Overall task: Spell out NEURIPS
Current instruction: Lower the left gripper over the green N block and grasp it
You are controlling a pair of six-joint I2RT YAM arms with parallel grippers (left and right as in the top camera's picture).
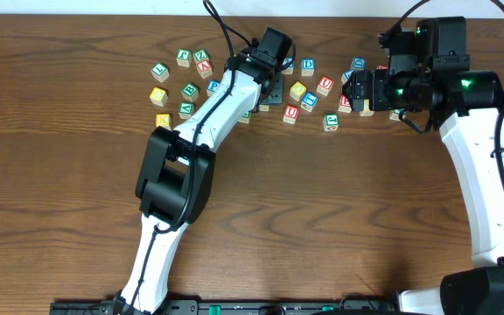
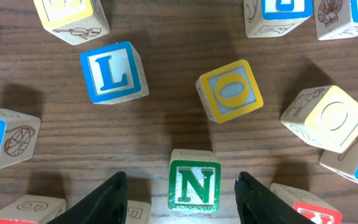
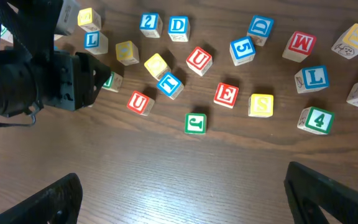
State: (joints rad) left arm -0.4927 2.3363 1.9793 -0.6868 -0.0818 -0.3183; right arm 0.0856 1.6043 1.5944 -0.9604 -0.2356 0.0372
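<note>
The left hand [image 2: 180, 198] is low among the letter blocks scattered at the far middle of the bench [image 1: 322, 219], its two fingers spread. In the left wrist view the N block [image 2: 194, 182] sits between them, flat on the wood. A strip of bare wood shows on each side, so neither finger touches it, and it lies nearer the finger on the view's right. The block is a cube, so no side is longer than another. Its green N faces up, and the top of the letter points away from the hand, toward the yellow O block [image 2: 230, 91] just beyond. Its edges run nearly square to the line between the fingers. A blue L block [image 2: 114, 73] stands farther off to the view's left.

The right hand [image 3: 191, 196] hangs above the bench near the right end of the cluster, fingers spread wide and holding nothing. Ahead of it, loose on the wood, lie a red E block [image 3: 226, 94], a red U block [image 3: 199, 60], a second red U block [image 3: 140, 102], a green J block [image 3: 195, 122] and a blue 5 block [image 3: 242, 50].
</note>
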